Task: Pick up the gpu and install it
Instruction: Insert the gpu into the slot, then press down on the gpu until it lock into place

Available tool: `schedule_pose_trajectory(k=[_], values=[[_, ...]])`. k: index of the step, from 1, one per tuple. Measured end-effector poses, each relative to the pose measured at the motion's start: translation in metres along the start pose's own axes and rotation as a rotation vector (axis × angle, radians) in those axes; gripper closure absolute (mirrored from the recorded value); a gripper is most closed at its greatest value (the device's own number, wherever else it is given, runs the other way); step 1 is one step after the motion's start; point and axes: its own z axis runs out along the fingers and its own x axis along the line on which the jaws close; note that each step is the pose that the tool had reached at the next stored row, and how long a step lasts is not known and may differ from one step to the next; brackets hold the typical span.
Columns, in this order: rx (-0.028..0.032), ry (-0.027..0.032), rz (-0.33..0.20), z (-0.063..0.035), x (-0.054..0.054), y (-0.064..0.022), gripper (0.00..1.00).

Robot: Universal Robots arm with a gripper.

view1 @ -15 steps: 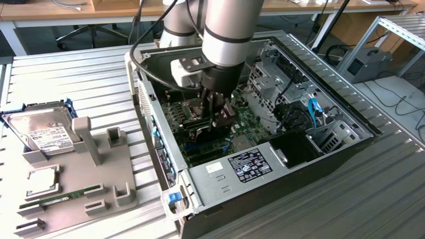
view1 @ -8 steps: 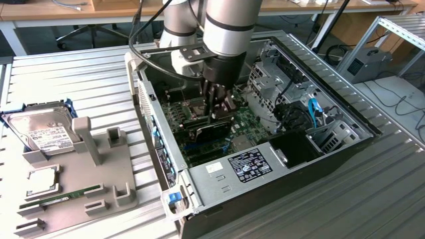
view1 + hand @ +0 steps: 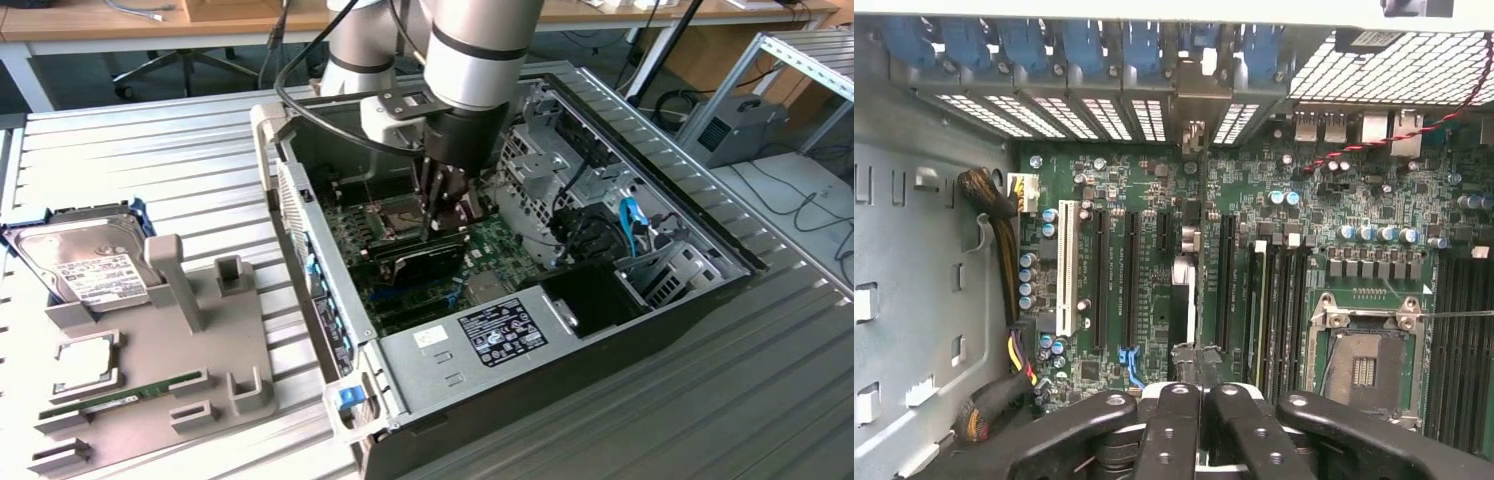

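The end effector (image 3: 450,222) is lowered inside the open computer case (image 3: 694,300), its fingers (image 3: 1179,425) drawn together just above the top edge of the gpu (image 3: 416,262). The gpu stands on edge directly beneath it, over the green motherboard (image 3: 1124,200), beside the bare processor socket (image 3: 1366,365). Well away on the table (image 3: 147,170), a grey holder (image 3: 174,380) carries a hard drive (image 3: 83,265).

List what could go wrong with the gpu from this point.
The gpu stands edge-on among close parallel slots; pressed slightly off line, it could jam or seat crooked.
Its bracket might catch the case's rear slot frame.
The gripper, shut over the card's top edge, could slip off.
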Motion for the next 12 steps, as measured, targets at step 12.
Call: schedule_pose_trajectory(k=[12], values=[[0.0000,-0.0001,0.000,0.0001,-0.0001,0.0005,0.89]])
